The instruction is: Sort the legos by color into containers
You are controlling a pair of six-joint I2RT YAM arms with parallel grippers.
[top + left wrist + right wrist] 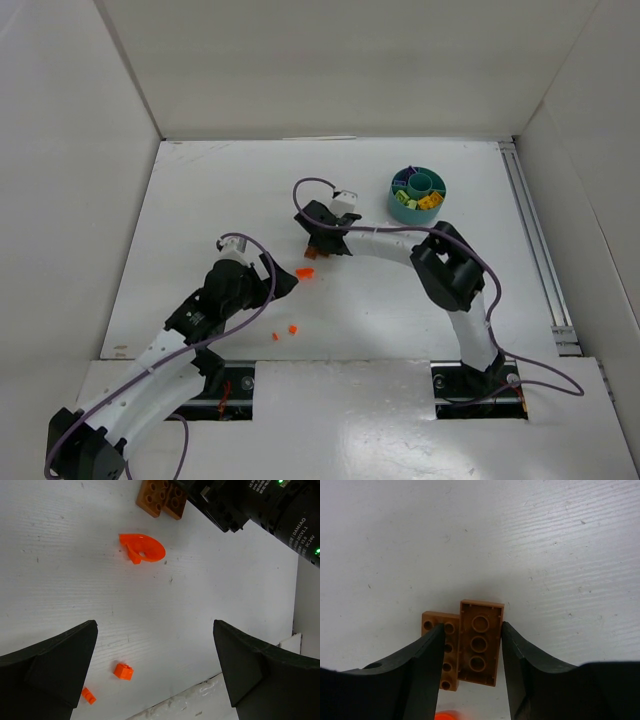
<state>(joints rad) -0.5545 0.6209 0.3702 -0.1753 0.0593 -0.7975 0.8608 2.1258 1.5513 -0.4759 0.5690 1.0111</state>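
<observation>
Where R pincer [472, 630] straddles brown brick [480, 642], 2nd brick [440, 617] abuts.

A white surface [200, 200] fills the middle of the overhead view. It is boxed in by a plain white back wall [340, 60], left wall [60, 180] and right wall [600, 180]. A pale rail [537, 250] runs along the surface's right edge, ending near the front in what may be a bracket [565, 345]. A glossy white ledge [340, 420] spans the near edge. The light is soft and even, with faint shadows. Up close the surface shows fine streaks and small dark specks.
</observation>
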